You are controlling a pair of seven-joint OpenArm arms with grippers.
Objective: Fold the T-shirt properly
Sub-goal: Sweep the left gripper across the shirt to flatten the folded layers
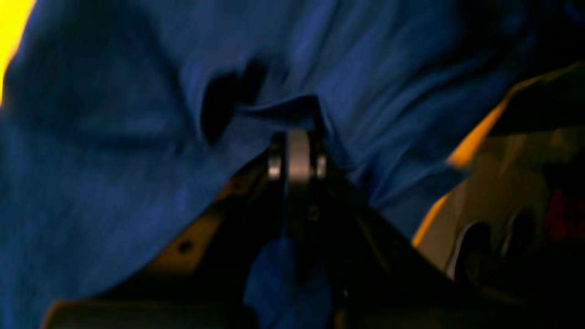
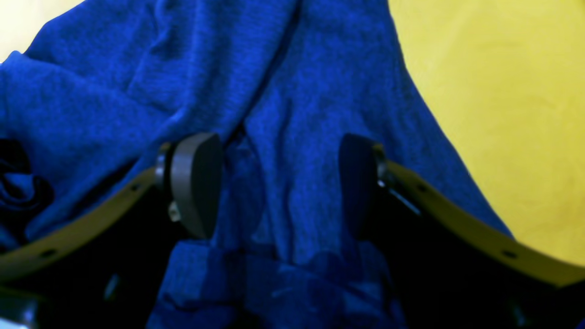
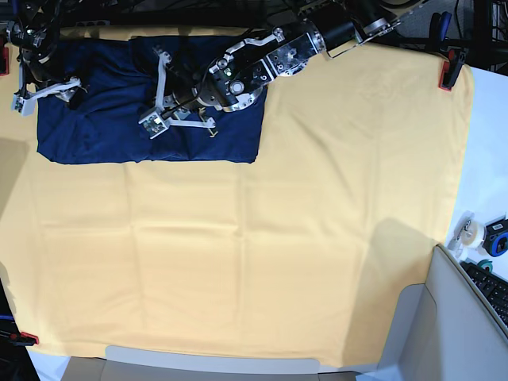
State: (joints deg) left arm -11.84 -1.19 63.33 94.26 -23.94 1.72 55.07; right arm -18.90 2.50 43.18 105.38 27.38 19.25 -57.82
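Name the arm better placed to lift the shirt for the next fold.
Left: its end effector is already shut on the dark navy knit T-shirt; the right end effector stands open over it.

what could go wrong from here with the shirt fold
1. The left gripper is shut on only a small pinch of the shirt; lifting may let the fabric slip out, or drag up more than one layer.
2. The right gripper is open over bunched folds; closing there could trap wrinkles.
3. The shirt lies near the far edge of the yellow cloth, so a pull might drag it off.
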